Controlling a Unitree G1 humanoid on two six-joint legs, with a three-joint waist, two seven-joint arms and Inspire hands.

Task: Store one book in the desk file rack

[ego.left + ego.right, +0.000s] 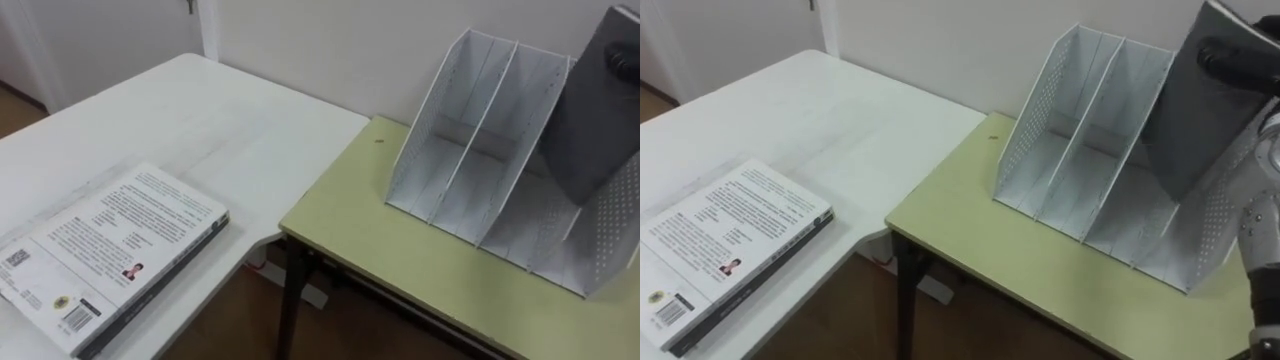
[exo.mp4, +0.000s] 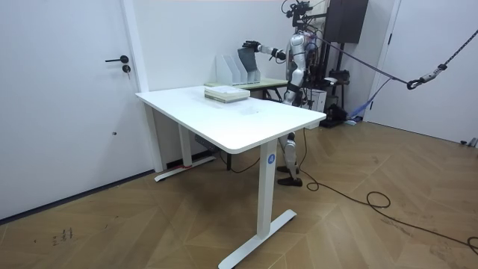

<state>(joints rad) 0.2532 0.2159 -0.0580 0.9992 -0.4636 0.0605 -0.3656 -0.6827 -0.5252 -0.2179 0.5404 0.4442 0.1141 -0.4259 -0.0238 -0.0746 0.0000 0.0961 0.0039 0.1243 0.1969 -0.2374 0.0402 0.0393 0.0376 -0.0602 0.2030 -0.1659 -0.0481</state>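
Gripping a flat, matte dark grey book at its upper edge, the right hand curls its fingers over it. It holds the book tilted, with its lower part in the right side of the single file rack. The rack is white, perforated and slant-walled, and stands on a yellow-green desk. On the smooth white table beside it, one white-covered book lies flat; whether another lies beneath, I cannot tell.

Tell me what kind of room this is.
Probably an office: a white desk with books, a file rack on a green table, the right hand holding a grey book at it.
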